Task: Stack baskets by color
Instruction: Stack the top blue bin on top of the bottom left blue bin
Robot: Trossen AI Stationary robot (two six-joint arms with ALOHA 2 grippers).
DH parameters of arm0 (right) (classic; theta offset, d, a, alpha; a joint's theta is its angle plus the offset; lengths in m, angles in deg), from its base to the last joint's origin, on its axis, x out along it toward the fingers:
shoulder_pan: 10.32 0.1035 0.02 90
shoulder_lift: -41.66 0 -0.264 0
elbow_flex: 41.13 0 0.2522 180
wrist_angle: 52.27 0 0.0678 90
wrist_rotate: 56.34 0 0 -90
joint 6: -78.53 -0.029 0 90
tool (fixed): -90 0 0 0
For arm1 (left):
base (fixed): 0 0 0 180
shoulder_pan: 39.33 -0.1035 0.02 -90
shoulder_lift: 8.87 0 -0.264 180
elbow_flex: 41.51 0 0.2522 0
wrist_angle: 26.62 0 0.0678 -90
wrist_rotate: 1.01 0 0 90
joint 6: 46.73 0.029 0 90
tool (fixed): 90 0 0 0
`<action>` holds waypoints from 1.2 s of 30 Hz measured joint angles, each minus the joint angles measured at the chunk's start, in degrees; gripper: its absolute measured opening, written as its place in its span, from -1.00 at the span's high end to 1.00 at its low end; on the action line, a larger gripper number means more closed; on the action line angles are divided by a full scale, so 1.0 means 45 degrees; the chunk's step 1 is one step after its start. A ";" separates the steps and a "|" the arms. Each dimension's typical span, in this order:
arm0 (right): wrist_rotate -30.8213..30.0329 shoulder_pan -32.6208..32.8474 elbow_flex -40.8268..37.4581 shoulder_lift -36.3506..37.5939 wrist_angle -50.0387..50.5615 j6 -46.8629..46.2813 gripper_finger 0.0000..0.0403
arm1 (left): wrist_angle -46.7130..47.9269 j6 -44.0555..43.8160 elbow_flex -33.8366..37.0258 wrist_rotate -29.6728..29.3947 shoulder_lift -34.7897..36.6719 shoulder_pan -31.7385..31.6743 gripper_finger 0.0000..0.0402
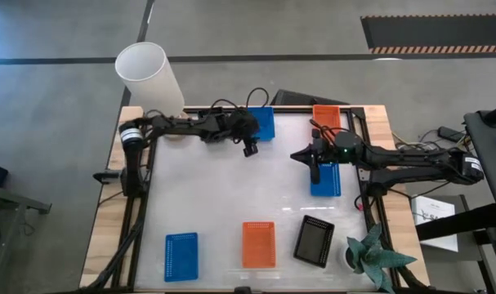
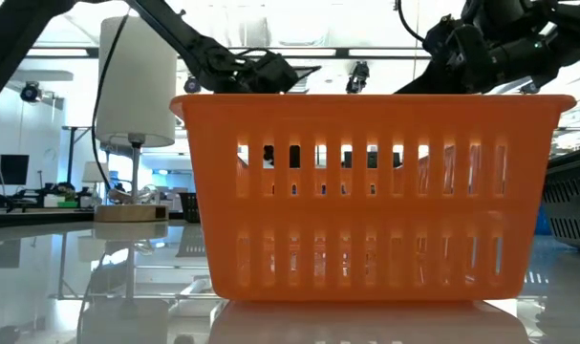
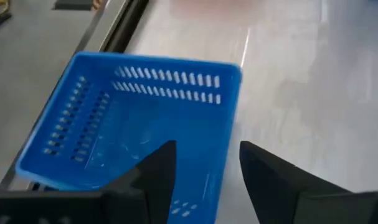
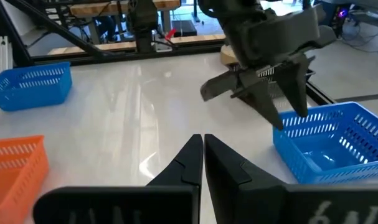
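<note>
White, glossy tabletop [image 1: 231, 188] carries everything, with grey floor around it. At the far edge the left gripper [image 1: 249, 145] hangs with its two dark fingers [image 3: 152, 177] parted and nothing between them, just over the near rim of a blue perforated plastic basket [image 1: 262, 122]. That basket lies directly ahead of those fingers, its long axis running toward the far edge.

Across the table the right gripper [image 1: 314, 167] is closed and empty, just beside a second blue mesh basket [image 1: 327, 179]; an orange slotted basket [image 1: 328, 116] sits beyond it. Along the near edge stand another blue basket [image 1: 180, 256], an orange one [image 1: 259, 244] and a black one [image 1: 314, 241]. For a stack on the far-edge blue basket, I judge the left arm nearer. No brand or lettering is legible.
</note>
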 joint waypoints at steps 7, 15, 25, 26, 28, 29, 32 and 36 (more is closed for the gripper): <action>-0.0005 0.0000 -0.0071 0.0000 0.0000 0.0141 0.96 | 0.0402 0.0611 0.0030 0.0274 -0.0205 -0.0155 0.19; -0.0001 0.0000 -0.0051 -0.0005 -0.0084 0.0165 0.96 | 0.0666 0.0940 0.0318 0.0357 -0.0210 -0.0313 0.39; -0.0002 0.0000 -0.0081 -0.0005 -0.0194 0.0288 0.96 | 0.1063 0.1960 0.0227 0.0424 -0.0196 -0.0309 0.97; -0.0004 0.0000 -0.0081 -0.0005 -0.0194 0.0301 0.96 | 0.1202 0.2033 0.0163 0.0424 -0.0159 -0.0314 0.97; 0.0000 0.0000 -0.0086 -0.0005 -0.0194 0.0301 0.96 | 0.1558 0.2225 -0.0016 0.0422 -0.0035 -0.0311 0.98; -0.0005 0.0000 -0.0086 -0.0005 -0.0194 0.0301 0.96 | 0.1790 0.2249 -0.0095 0.0419 0.0101 -0.0296 0.98; -0.0005 0.0000 -0.0086 -0.0005 -0.0194 0.0298 0.96 | 0.2425 0.2240 -0.0379 0.0398 0.0565 -0.0168 0.99; -0.0005 0.0000 -0.0086 -0.0015 -0.0229 0.0296 0.96 | 0.3735 0.1986 -0.0725 0.0212 0.1517 0.0225 0.99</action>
